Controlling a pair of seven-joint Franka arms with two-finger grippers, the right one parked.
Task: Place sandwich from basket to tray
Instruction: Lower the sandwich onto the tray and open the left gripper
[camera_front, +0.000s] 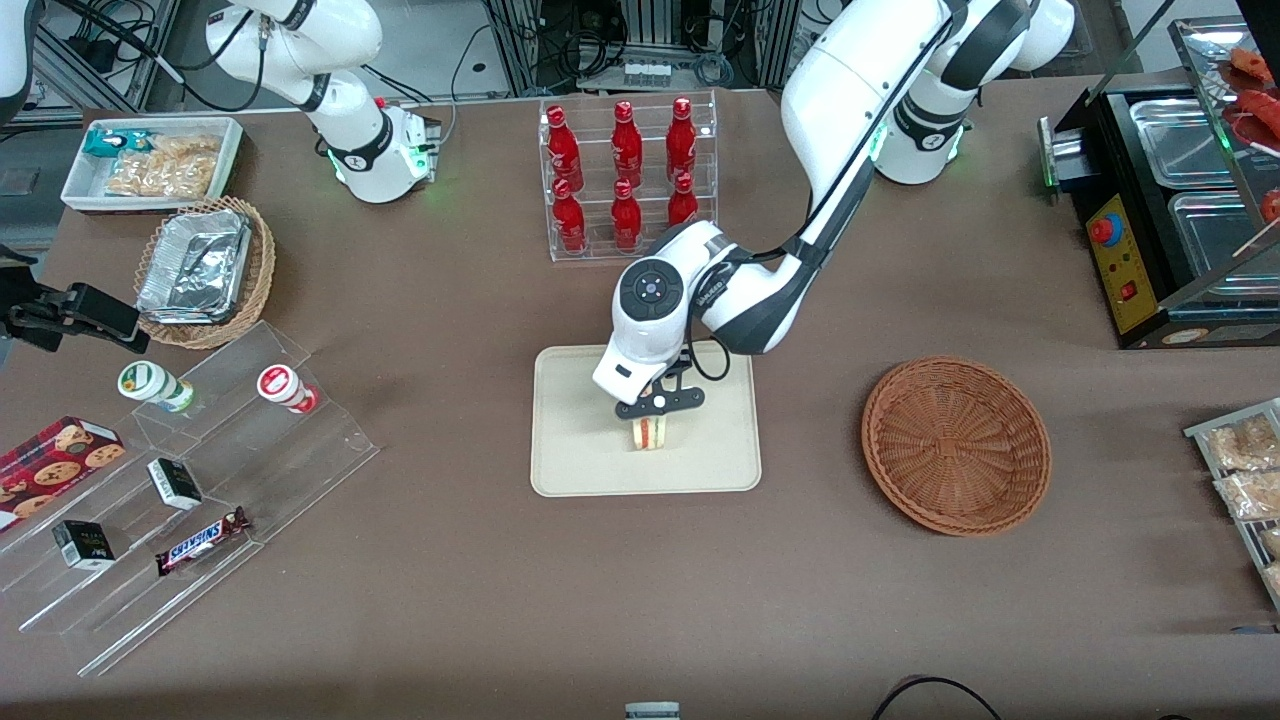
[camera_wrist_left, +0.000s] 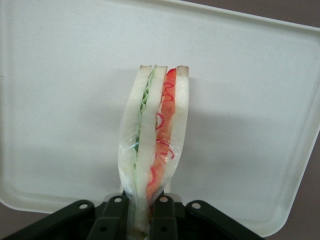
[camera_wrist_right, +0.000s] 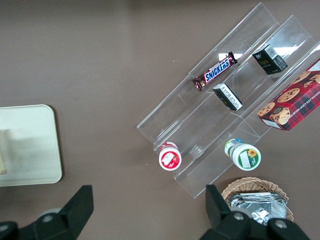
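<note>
- Step in hand: the set-down. The gripper (camera_front: 655, 420) is over the middle of the tray (camera_front: 580, 460) with the sandwich (camera_front: 650, 433) clamped in it; the carry from the basket looks finished.
- Gripper state: closed on the sandwich, fingers (camera_wrist_left: 116, 220) pinching it from both flat bread sides at one end, wrist view confirms.
- Sandwich hangs out from the gripper (camera_wrist_left: 140, 222), cut edge with red and green filling facing the wrist camera, plastic wrap visible around it.
- Sandwich (camera_wrist_left: 155, 135) sits directly over the tray (camera_wrist_left: 60, 100) surface. Front view shows its lower edge at or just above the tray; cannot tell if touching.
- Next move, my read: lower if a gap remains, open the gripper, lift straight up so the fingers clear the bread without dragging it.
- Risk, my read: it stands on a narrow edge, so it may tip over on release; still lands inside the tray, well away from the rim.
- Basket (camera_front: 955, 445) empty, on the desk (camera_front: 450, 600) toward the working arm's end, well apart from the tray.
- Farther from the front camera than the tray: rack of red bottles (camera_front: 625, 175), not in the way.
</note>
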